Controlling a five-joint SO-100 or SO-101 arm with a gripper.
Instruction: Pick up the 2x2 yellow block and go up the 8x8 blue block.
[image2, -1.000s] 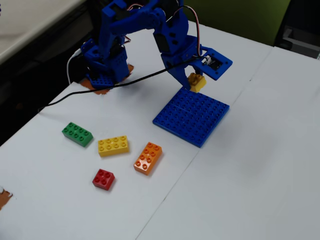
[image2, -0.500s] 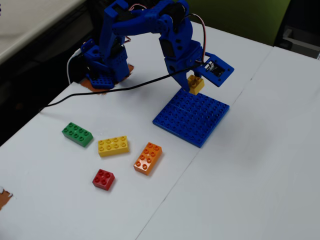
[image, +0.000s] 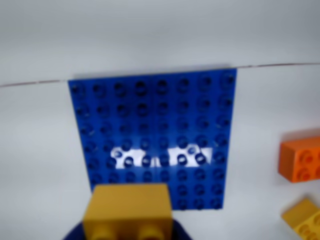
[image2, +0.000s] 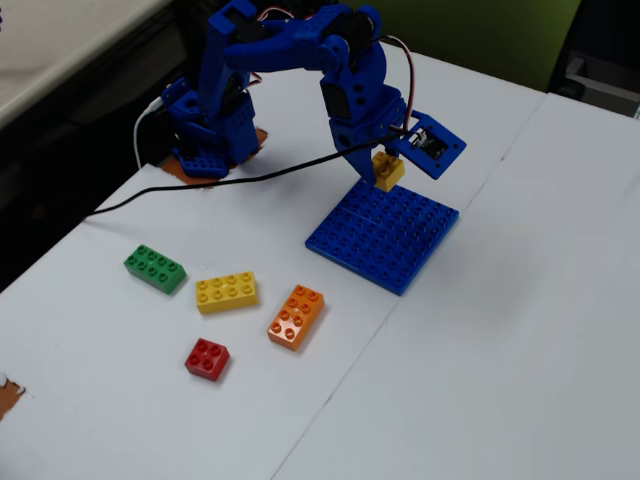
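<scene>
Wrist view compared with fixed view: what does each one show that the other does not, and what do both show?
Only the wrist view shows a side of the 2x2 yellow block close up, with bright glare on the 8x8 blue block.

Only the fixed view shows the blue arm, its black cable, the green brick and the red brick.

Both show the yellow block, the blue plate, the orange brick and the long yellow brick.

Wrist view blurred, glare on blue plate (image: 150, 135).

2x2 yellow block (image: 128, 210) apparently gripper-held, above the 8x8 blue block (image: 155, 125).
</scene>
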